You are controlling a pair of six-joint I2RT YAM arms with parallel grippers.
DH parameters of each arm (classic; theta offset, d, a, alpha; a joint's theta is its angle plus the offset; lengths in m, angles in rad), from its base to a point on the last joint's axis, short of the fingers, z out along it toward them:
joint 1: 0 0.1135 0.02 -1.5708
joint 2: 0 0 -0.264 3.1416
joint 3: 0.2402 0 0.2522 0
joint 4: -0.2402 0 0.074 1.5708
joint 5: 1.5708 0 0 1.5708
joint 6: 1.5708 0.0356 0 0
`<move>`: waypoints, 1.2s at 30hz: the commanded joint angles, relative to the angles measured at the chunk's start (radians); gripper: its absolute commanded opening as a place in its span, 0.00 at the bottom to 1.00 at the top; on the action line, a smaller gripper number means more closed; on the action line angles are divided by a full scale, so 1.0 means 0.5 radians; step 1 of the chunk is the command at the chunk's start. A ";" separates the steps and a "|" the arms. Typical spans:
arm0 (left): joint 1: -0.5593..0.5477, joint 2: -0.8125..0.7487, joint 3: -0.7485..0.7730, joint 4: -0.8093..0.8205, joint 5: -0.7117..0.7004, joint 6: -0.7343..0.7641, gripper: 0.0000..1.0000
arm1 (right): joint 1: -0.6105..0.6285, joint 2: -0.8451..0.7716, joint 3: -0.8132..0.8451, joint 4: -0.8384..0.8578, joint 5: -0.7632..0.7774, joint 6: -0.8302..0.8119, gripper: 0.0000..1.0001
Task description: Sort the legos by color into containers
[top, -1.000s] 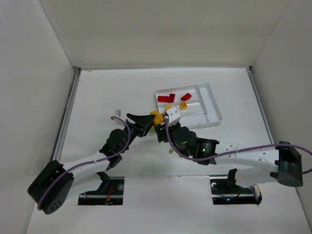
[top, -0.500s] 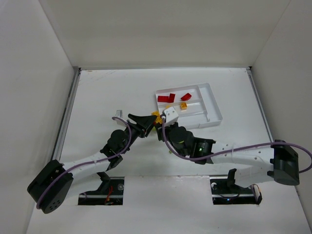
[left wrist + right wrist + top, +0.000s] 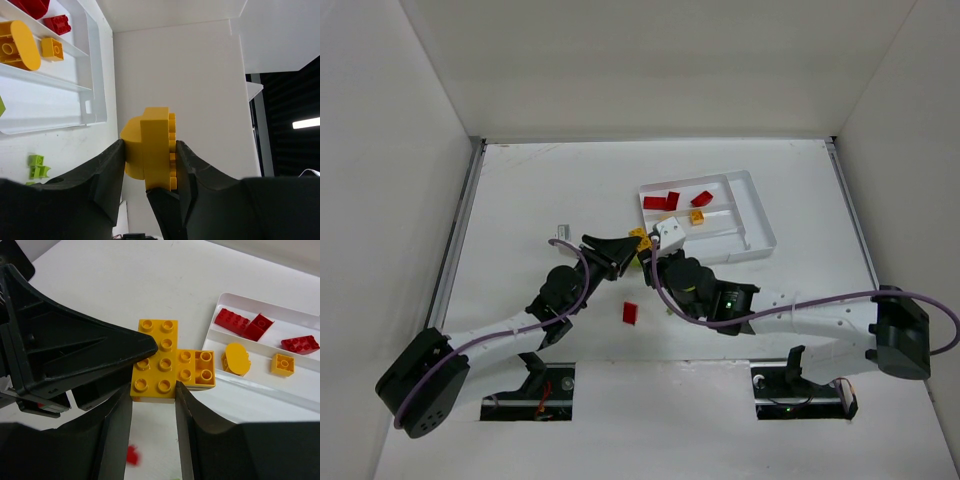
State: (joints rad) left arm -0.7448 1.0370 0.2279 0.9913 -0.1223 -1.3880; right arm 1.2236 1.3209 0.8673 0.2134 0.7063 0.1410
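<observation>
Noted: yellow lego cluster (image 3: 160, 360) was clenched by left fingers (image 3: 100, 185) and right fingers (image 3: 117, 440); studs faced right wrist, long side pointing away.

The whole desk (image 3: 540, 190) is seen from high above and behind its near edge, facing the far edge. The left wrist view, rolled sideways, is held very close on the yellow bricks (image 3: 150, 150). The right wrist view looks down on them from close by. The bricks and the tray (image 3: 752, 212), right of the desk's middle, are shared by all three views.
</observation>
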 commanded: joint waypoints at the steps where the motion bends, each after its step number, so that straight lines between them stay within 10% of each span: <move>1: -0.015 -0.019 0.060 0.098 0.033 0.027 0.28 | -0.028 -0.016 0.030 0.196 0.002 0.083 0.27; 11: 0.003 0.027 0.099 0.098 0.045 0.058 0.28 | -0.062 -0.052 -0.035 0.199 -0.050 0.151 0.30; 25: 0.147 0.003 0.072 0.076 0.060 0.141 0.26 | -0.044 -0.322 -0.225 0.153 -0.063 0.209 0.85; 28: 0.227 -0.022 0.072 0.033 0.091 0.171 0.26 | 0.024 -0.439 -0.323 0.089 -0.105 0.322 0.82; 33: 0.411 -0.119 0.087 -0.111 0.171 0.278 0.26 | 0.269 -0.298 -0.363 0.000 -0.565 0.549 0.44; 36: 0.503 -0.202 0.096 -0.252 0.174 0.370 0.26 | 0.364 -0.117 -0.323 0.027 -0.814 0.742 0.49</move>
State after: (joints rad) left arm -0.5282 0.9859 0.2371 0.8959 -0.0593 -1.2720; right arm 1.3647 1.1965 0.6941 0.2382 0.4744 0.3943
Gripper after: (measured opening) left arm 0.375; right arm 0.470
